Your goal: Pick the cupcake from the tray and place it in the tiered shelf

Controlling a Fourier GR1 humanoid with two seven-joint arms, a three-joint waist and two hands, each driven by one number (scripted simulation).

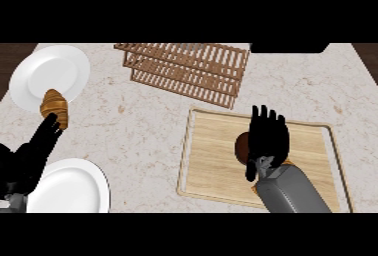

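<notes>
The black left hand (33, 150) rests at the view's left edge, fingers straight and released, holding nothing, its tips near a golden-brown croissant (55, 107) lying on the lower rim of a round white plate (52, 70). A second round white plate (74, 192) sits below it, partly under that hand. Further right, at the counter's far side, stands the brown slatted wooden tiered shelf (188, 67), its near corner almost touching the pale wooden rectangular tray (214, 160). On that tray the dark brown round cupcake (242, 146) is mostly hidden beneath the black right hand (267, 140), which hovers over it with fingers extended, not closed on it. The cupcake is probably light, soft and easily crushed, so taking it round its sides, low down, seems wisest. Nothing stands between tray and shelf; the shelf's upper tier may crowd the placing.
</notes>
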